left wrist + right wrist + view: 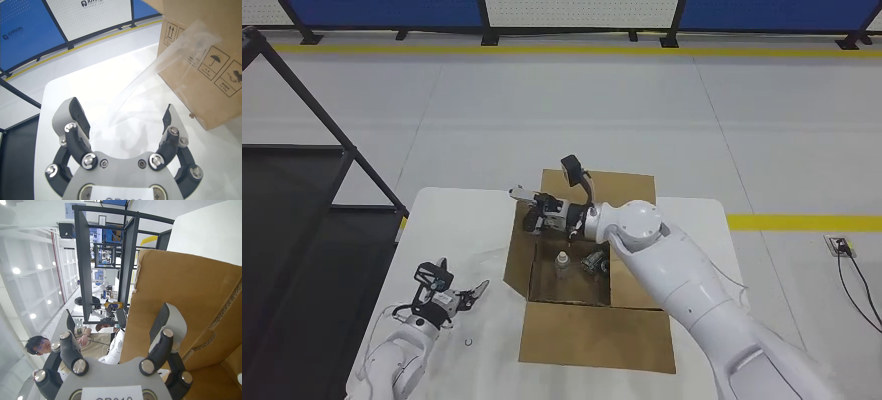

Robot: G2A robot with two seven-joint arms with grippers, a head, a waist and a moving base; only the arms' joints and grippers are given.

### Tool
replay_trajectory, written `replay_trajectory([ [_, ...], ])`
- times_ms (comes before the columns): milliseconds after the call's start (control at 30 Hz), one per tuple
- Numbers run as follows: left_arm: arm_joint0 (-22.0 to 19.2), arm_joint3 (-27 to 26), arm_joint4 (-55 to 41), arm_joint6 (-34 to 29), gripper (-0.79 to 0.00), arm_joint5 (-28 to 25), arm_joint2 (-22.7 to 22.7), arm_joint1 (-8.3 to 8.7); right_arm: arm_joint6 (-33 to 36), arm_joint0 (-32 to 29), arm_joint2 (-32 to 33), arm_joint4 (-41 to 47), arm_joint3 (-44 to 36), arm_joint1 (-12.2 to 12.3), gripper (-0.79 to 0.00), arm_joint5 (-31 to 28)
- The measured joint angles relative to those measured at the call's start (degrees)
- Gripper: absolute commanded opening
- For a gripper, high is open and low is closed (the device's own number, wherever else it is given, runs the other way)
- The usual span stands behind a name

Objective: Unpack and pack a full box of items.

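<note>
The cardboard box point(594, 336) sits open in the middle of the white table point(454, 228), flaps splayed outward, with a small bottle point(561, 264) standing inside. The right gripper point(117, 310) is up at the box's far left corner, its fingers spread with the left flap's ragged edge between them; I can't tell if they touch it. The left gripper point(122, 111) hangs low over the bare tabletop left of the box, jaws wide and holding nothing. A clear plastic strip point(170, 56) stretches from just ahead of it toward the box's side
</note>
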Motion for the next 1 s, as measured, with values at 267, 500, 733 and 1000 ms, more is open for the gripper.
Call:
replay_trajectory([
  [267,-7.5,8.56,2.14,-0.34,0.0,3.94,5.68,-1.38,0.36,1.65,-0.17,0.28,4.36,-2.13,0.0,-1.24],
  [500,-13.73,15.36,2.75,0.41,0.0,5.61,10.09,-2.76,1.16,1.99,0.88,0.34,7.14,-2.79,0.0,-2.63],
  [733,-18.7,20.94,2.85,1.02,0.0,8.43,12.43,-3.91,1.49,2.1,1.78,-0.34,8.31,-3.27,0.0,-2.86],
  [1000,-21.47,24.37,0.03,2.41,0.0,12.23,11.5,-4.55,1.92,2.13,2.63,-1.3,8.96,-3.69,0.0,-2.77],
])
